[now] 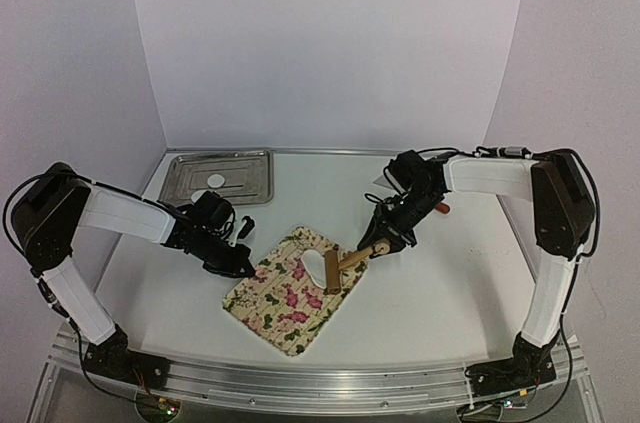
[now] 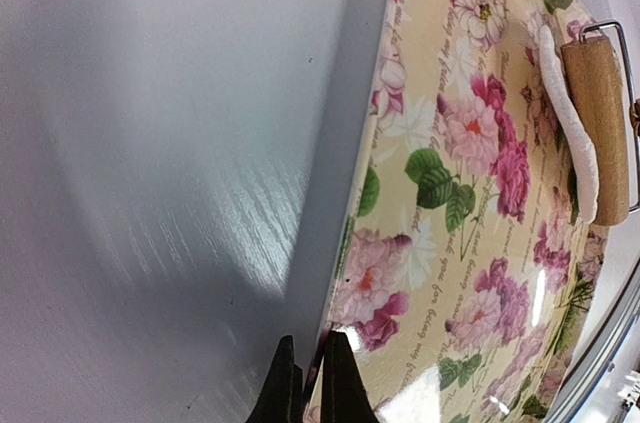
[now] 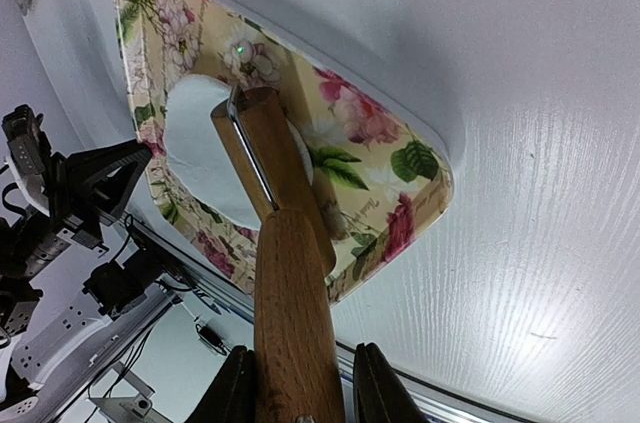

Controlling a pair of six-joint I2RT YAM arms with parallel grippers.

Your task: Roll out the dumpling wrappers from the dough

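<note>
Well, on the white table [image 1: 440,283] I see a floral mat [image 1: 285,308] between the arms and a metal tray [image 1: 245,178] far left holding two dumpling wrappers [image 1: 216,181]. My right gripper [image 3: 300,383] is clamped on the wooden roller [image 3: 290,178], which rests on the dough [image 3: 195,148] on the mat. My left gripper [image 2: 305,383], jaws together, sits at the mat's left edge.

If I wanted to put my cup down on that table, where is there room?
Bare table lies between the metal tray and the right arm, and right of the floral board. The middle is crowded: left gripper, right gripper, roller and dough at the board.
</note>
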